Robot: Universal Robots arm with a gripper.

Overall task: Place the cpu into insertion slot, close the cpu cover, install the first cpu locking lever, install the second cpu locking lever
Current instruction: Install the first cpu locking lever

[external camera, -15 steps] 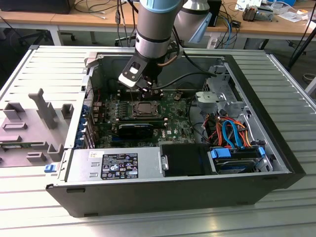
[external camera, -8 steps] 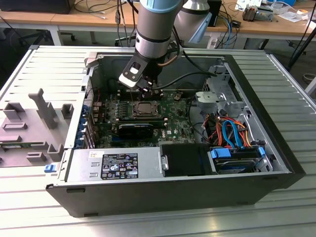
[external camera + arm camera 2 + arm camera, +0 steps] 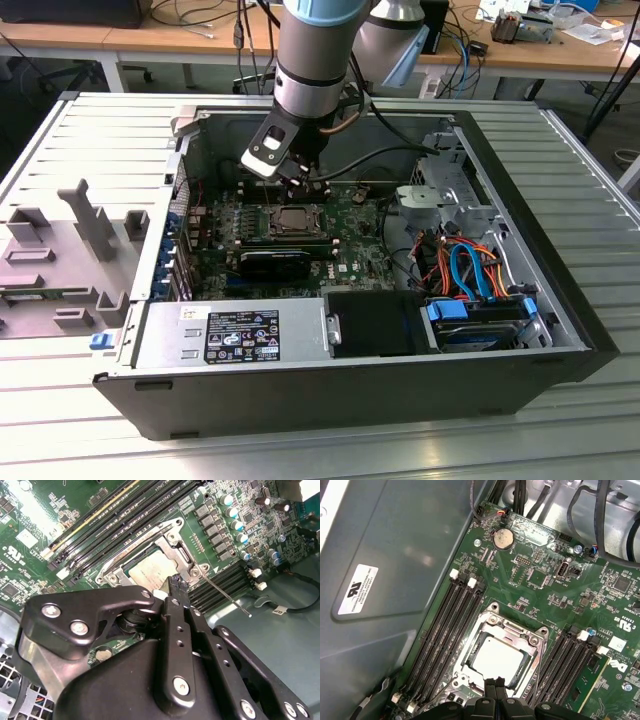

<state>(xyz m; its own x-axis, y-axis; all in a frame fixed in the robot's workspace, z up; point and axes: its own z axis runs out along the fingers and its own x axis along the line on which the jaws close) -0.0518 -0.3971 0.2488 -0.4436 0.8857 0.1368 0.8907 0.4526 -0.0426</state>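
Where the arm reaches down into the open computer case (image 3: 330, 400), the gripper (image 3: 296, 180) hangs close over the insertion slot (image 3: 290, 222) on the green motherboard (image 3: 352, 258) — left of centre in the exterior view. In both wrist views its fingers (image 3: 490, 689) are pressed together with nothing between them, tips just above one edge of the socket. The cpu (image 3: 497, 659) lies flat in the slot, its silver-grey top showing through the window of the cpu cover (image 3: 512, 629), which lies down around it. In the second wrist view a thin locking lever (image 3: 226, 596) juts from the socket's corner across the black memory slots (image 3: 232, 580) — its free end clear of the socket.
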